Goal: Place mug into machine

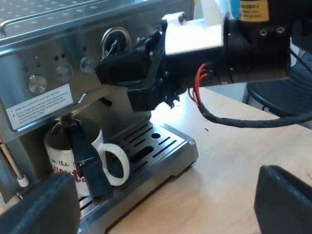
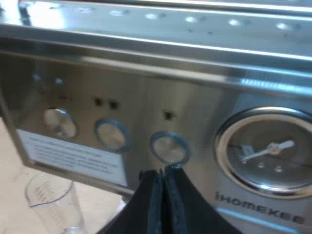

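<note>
**Mug upright on the drip tray, both grippers empty**

My left gripper (image 1: 161, 183) is released, its two black fingers (image 1: 41, 207) spread wide over the wooden table (image 1: 234, 161) and holding nothing. Just beyond them is the slotted drip tray (image 1: 168, 141) of the espresso machine (image 1: 48, 53).

The mug (image 1: 58, 151) stands on that tray, under the machine's front. It is white with red lettering. Its long axis is vertical, mouth up, and its handle (image 1: 116, 165) points outward from the machine, over the tray's slots. A dark handle (image 1: 85, 158) slants down across the mug's side; I cannot tell whether they touch.

My right gripper (image 2: 162, 173) hangs higher, close to the steel control panel (image 2: 146, 97). Its fingers are clenched together with nothing between them, the tips just under a round button (image 2: 168, 146). The pressure gauge (image 2: 268, 151) is beside that button, and a white label (image 2: 73, 156) is stuck lower on the panel. A measuring glass (image 2: 48, 200) stands on the table past the machine's side.
</note>
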Robot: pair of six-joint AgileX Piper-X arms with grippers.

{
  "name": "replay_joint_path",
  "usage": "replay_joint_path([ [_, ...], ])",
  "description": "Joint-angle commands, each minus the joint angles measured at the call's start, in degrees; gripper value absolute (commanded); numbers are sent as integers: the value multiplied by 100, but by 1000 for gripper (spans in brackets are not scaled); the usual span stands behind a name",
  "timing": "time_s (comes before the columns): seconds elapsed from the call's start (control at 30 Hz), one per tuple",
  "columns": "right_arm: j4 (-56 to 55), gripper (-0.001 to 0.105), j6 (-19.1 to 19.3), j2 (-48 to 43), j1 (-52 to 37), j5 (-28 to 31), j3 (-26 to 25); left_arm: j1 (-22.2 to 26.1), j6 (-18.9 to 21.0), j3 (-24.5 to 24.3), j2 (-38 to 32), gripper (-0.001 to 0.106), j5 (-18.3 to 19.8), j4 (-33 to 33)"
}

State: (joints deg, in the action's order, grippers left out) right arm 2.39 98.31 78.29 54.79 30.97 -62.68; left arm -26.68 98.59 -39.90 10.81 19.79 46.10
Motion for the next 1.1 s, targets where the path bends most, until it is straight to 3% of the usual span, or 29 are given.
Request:
replay_joint_path([
  [0.03, 37, 0, 41, 5, -69, -136, -55, -29, 58, -36, -41, 75, 14, -28],
  [0.3, 424, 0, 42, 217, -148, -397, -61, -29, 58, -36, -41, 75, 14, -28],
  [0.73, 962, 0, 82, 367, -148, 499, -97, -29, 58, -36, -41, 75, 14, -28],
  [1.1, 1075, 0, 82, 385, -148, 701, -97, -29, 58, -36, -41, 75, 14, -28],
])
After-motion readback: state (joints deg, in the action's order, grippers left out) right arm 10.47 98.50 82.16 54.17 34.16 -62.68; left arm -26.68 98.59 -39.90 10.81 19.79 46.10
